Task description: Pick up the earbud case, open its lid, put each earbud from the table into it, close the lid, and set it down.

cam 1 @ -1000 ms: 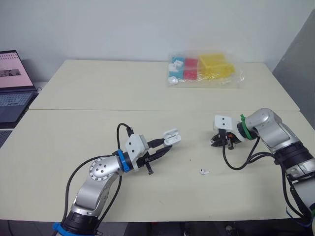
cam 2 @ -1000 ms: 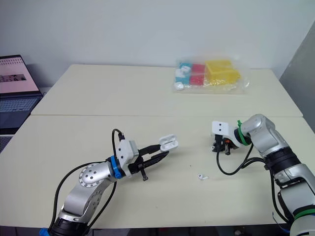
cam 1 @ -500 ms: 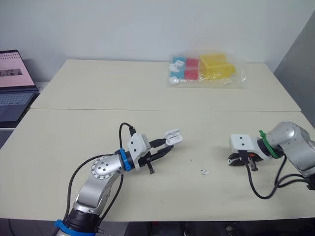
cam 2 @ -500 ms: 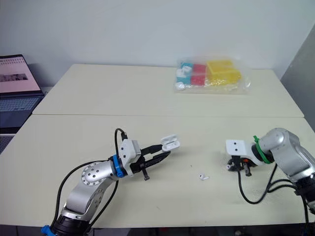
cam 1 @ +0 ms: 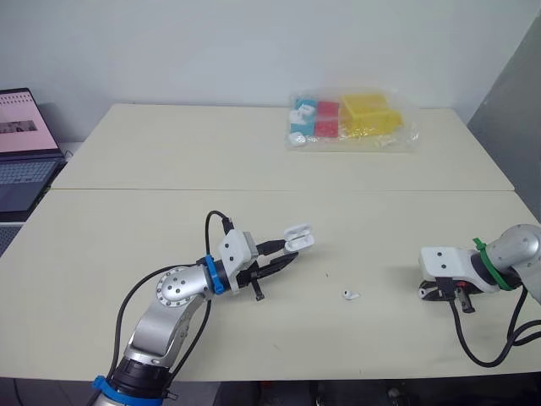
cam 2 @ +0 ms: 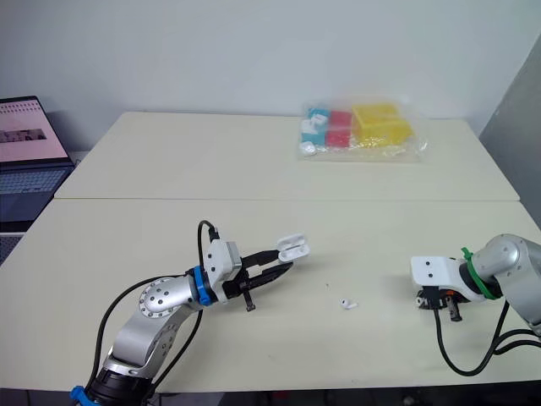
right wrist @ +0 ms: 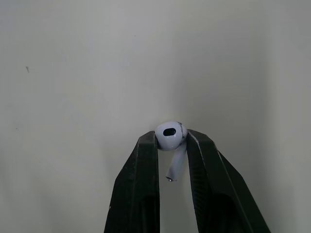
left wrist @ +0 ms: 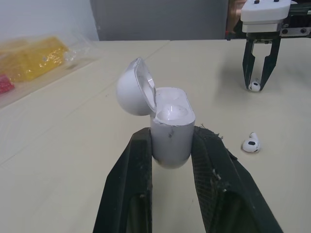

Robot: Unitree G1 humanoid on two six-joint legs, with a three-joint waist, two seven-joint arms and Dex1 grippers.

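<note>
My left gripper (cam 1: 283,254) is shut on the white earbud case (left wrist: 171,126), held above the table near its middle with the lid (left wrist: 135,87) hinged open. One white earbud (cam 1: 351,295) lies on the table between the two arms, also the earbud (left wrist: 250,144) to the case's right. My right gripper (right wrist: 171,141) is shut on the other white earbud (right wrist: 170,135), its stem hanging between the fingers. That gripper (cam 1: 441,293) hovers low over the table at the right, well away from the case.
A clear plastic bag (cam 1: 348,120) with yellow, red and blue boxes lies at the table's far side. An open laptop (cam 1: 21,145) stands off the far left edge. A seam (cam 1: 279,189) crosses the tabletop between front and back halves.
My right arm has drawn back to the right and toward the front, from beside the lone earbud to the table's right edge. The left gripper and case have barely moved.
</note>
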